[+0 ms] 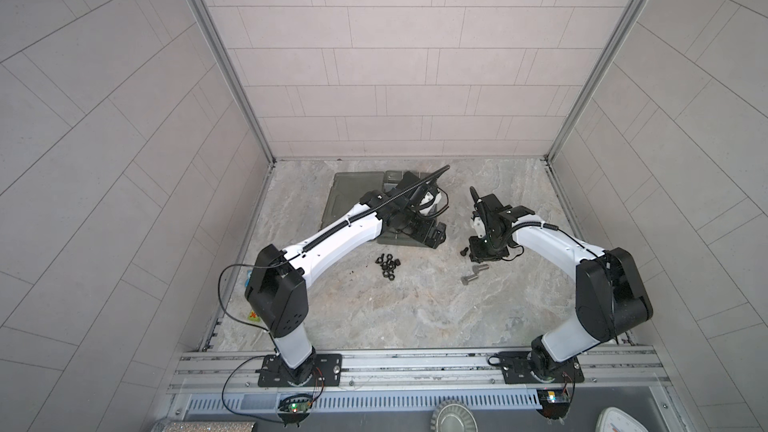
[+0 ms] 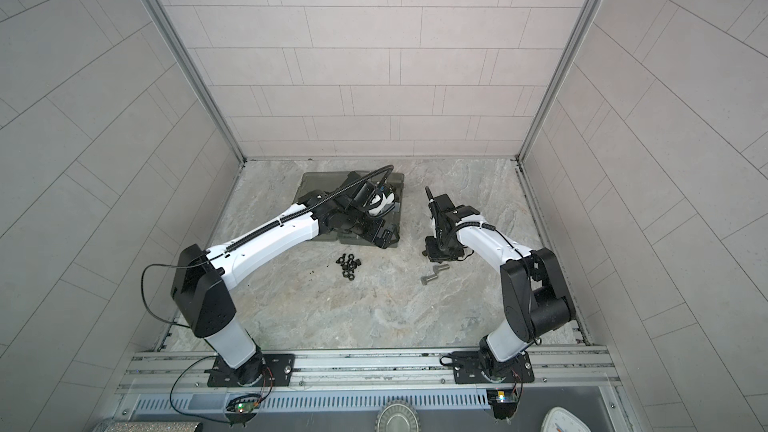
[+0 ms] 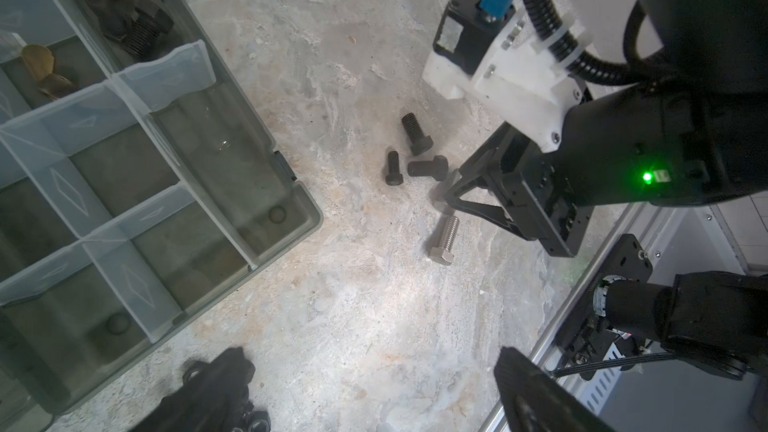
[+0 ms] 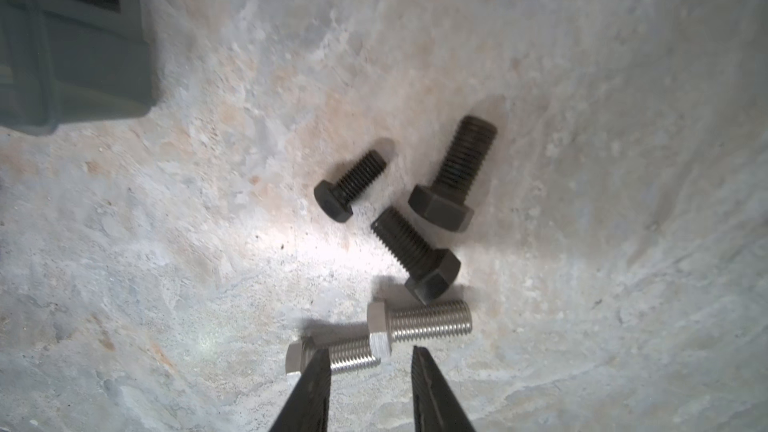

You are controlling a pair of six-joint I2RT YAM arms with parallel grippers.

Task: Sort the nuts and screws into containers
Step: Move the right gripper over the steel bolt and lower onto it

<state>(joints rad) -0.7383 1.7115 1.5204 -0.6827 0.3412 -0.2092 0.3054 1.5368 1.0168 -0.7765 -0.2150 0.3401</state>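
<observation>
We judge the silver screw (image 4: 349,355), toward the desk's (image 4: 166,284) right edge, hard, slick, roll-prone: pinch its shank. Our right gripper (image 4: 368,349) hovers, jaws parted (left gripper (image 3: 370,353) gapes empty).

5 screws (image 4: 415,249) lying loose; nuts (image 1: 387,264) heaped; containers (image 3: 120,168) partly filled

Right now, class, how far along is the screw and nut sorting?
Done: black headed screws sit in one compartment of the smoky grey organizer box. In hand: the open right hand at a silver metal screw. Left: two silver screws, three black screws, the black hexagonal nuts.
</observation>
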